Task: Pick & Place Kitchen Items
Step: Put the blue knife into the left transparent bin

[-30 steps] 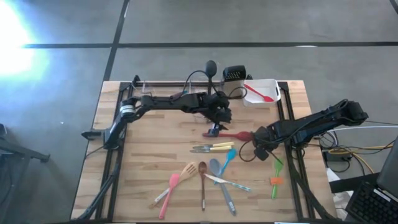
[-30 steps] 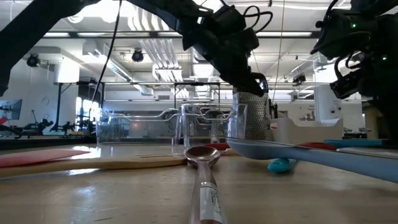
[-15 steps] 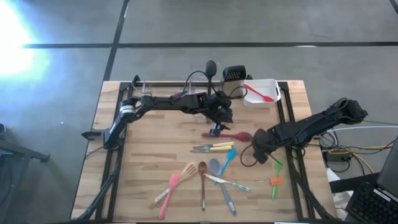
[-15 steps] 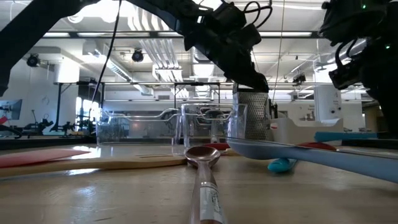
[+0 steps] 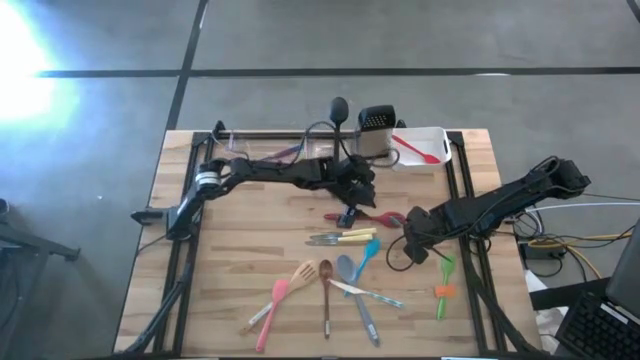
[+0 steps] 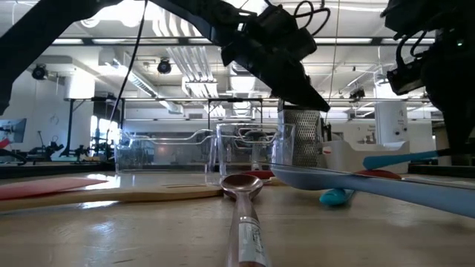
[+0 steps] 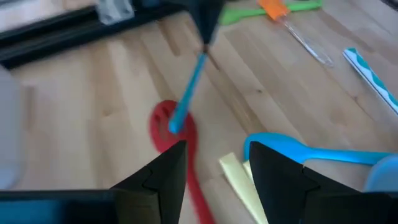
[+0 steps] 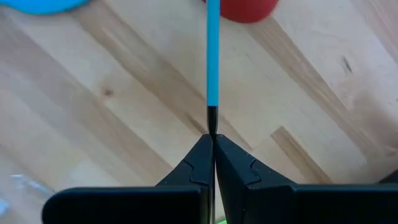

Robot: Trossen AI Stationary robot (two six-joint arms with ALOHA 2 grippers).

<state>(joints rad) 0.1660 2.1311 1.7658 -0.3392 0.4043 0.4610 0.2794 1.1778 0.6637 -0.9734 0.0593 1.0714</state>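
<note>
My right gripper [image 8: 212, 140], right of the table's middle [image 5: 413, 240], is shut on a thin blue utensil [image 8: 212, 56] with a dark end. The utensil hangs just above the table [image 6: 390, 158], its free end over the bowl of a red spoon [image 7: 165, 127]. My left gripper [image 7: 216, 146] hovers open over the red spoon's handle [image 5: 348, 214], beside two yellow-handled knives [image 5: 345, 237] and a blue spoon [image 5: 368, 255]. Wooden, pink and grey utensils [image 5: 326, 290] and a green-orange tool [image 5: 443, 285] lie flat nearer the front edge. My right gripper pinches the utensil's dark end [image 8: 212, 121] between its two fingertips, coming from above and pointing down. The blue shaft sticks out sideways from the fingers toward my left gripper, nearly level and clear of the table.
At the far edge stand clear tubs, one holding a black ladle [image 5: 338, 108], a steel grater [image 5: 375, 125] and a white tub [image 5: 425, 155] with a red spatula in it. Dark rails run along the table's left and right sides.
My right gripper has risen a little with the blue utensil, which has come up off the table and now points slightly downward. My left gripper has shifted a little toward the near edge and down, over the red spoon.
</note>
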